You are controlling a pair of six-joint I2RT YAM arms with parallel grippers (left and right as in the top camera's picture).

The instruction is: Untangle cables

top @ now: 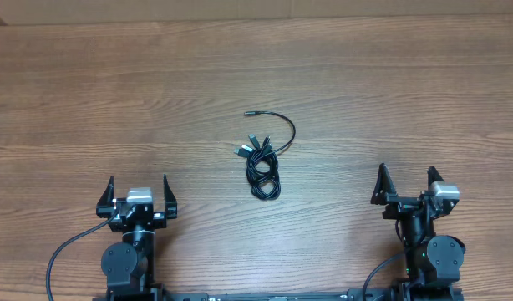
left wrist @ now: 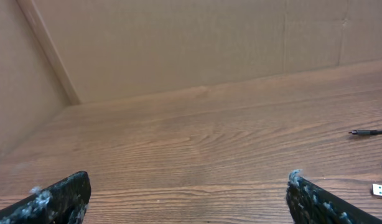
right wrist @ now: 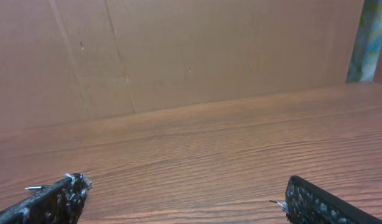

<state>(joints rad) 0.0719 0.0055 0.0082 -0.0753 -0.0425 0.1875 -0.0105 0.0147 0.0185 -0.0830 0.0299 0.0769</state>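
Evidently no step is begun: cables [top: 263, 163] are bunched at frame centre, untouched. Left gripper [top: 138, 188] and right gripper [top: 407, 182] are spread apart, empty, at lower corners. Next, a loose plug end [top: 248, 111] must be reached.

Overhead looks down; wrist cameras skim the table [top: 114, 84].

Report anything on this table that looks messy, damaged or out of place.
Only the cables at the centre of the table: a tangled coil, one cord arcing out toward the far side, plugs poking out left. Nothing looks damaged or spilled.
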